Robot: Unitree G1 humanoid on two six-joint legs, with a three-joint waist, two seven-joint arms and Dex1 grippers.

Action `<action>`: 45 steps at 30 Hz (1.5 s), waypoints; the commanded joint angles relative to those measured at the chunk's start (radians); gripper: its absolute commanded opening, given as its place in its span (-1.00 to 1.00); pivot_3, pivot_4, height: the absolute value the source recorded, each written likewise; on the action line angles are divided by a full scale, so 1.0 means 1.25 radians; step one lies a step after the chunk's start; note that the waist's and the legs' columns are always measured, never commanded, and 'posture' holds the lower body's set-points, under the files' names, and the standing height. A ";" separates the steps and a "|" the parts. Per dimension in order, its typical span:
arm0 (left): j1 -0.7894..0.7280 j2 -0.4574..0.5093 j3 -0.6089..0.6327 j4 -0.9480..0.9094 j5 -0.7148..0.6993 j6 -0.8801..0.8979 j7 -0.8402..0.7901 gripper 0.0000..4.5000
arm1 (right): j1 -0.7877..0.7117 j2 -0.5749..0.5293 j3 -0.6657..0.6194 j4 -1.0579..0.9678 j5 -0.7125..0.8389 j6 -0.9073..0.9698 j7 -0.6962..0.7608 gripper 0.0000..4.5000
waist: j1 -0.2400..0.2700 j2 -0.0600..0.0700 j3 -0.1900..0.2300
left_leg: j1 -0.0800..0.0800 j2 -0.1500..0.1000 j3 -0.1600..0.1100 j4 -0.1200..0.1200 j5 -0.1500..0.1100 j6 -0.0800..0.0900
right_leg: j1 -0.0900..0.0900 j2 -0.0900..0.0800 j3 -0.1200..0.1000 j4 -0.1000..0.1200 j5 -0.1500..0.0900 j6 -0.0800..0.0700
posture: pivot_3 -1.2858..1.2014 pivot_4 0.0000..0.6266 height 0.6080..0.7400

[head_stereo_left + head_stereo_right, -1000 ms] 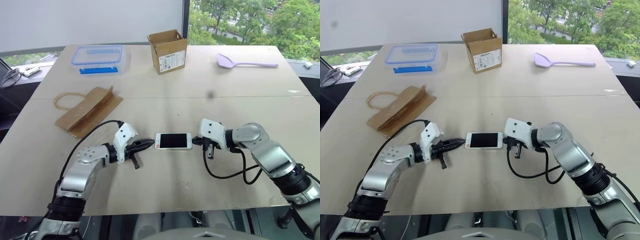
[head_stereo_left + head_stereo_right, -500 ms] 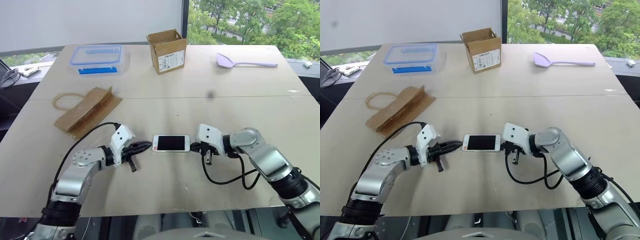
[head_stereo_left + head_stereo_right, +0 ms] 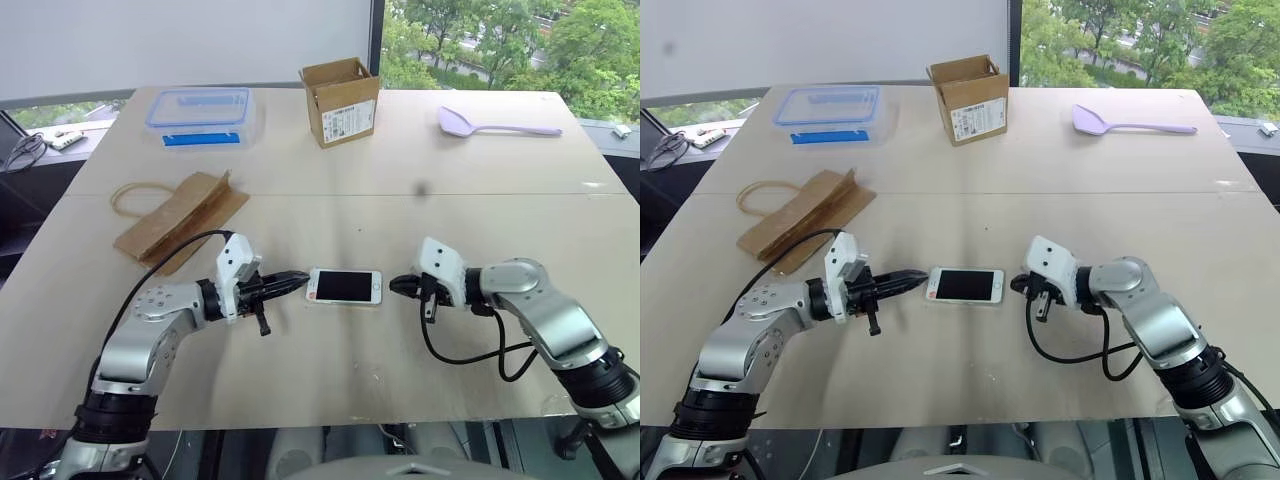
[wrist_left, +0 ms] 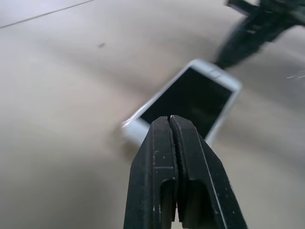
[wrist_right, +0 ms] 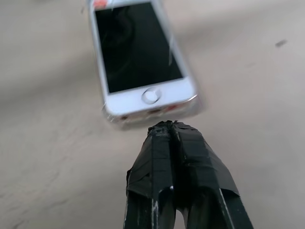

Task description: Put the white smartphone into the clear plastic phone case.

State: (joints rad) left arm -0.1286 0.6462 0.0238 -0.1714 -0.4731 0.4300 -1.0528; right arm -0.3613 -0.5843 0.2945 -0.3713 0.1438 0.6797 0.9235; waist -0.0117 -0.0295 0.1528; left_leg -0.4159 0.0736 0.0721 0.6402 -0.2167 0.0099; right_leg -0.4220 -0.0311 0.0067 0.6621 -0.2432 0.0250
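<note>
The white smartphone (image 3: 344, 286) lies screen-up on the worktop (image 3: 330, 380), seemingly seated in the clear plastic phone case (image 5: 112, 119). Left gripper (image 3: 303, 275) and right gripper (image 3: 393, 286), both closed and empty, flank its ends, likely for nudging.

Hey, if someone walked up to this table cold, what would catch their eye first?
Probably the white smartphone lying screen-up near the table's middle, with the left end effector and right end effector pointing at its two ends, both shut. Its edges look glossy, maybe a clear shell. Farther back stand an open cardboard box and a purple spoon.
</note>
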 commanded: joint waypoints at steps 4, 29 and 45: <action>-0.041 -0.022 -0.084 0.064 0.092 -0.071 0.012 -0.98 | -0.008 0.045 -0.030 -0.040 0.052 0.019 -0.047 -1.00 | -0.002 0.000 0.000 | 0.000 0.000 0.000 0.000 0.000 0.000 | 0.000 0.001 0.000 0.000 0.000 0.000 | 0.03 -0.52 1.00; -0.015 -0.041 -0.098 0.066 0.120 -0.087 0.064 -0.98 | -0.109 0.031 0.226 0.212 -0.046 0.099 0.007 -1.00 | 0.000 -0.002 -0.010 | 0.006 0.000 0.000 0.001 0.000 0.000 | 0.006 0.000 0.000 0.000 -0.001 -0.001 | 0.03 -0.52 1.00; -0.037 -0.052 -0.122 0.076 0.146 -0.045 0.100 -0.98 | -0.079 0.063 0.277 0.312 -0.082 0.107 -0.003 -1.00 | -0.001 0.000 -0.036 | 0.017 0.001 -0.001 -0.003 0.000 0.000 | 0.011 -0.005 0.003 -0.001 -0.003 0.001 | 0.03 -0.52 1.00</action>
State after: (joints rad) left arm -0.1659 0.5811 -0.1233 -0.0686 -0.3026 0.3607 -0.9340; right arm -0.5417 -0.4864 0.5112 -0.1291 0.1058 0.7365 0.9237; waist -0.0130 -0.0298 0.1076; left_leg -0.3948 0.0752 0.0711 0.6358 -0.2171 0.0094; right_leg -0.4083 -0.0383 0.0102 0.6614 -0.2463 0.0266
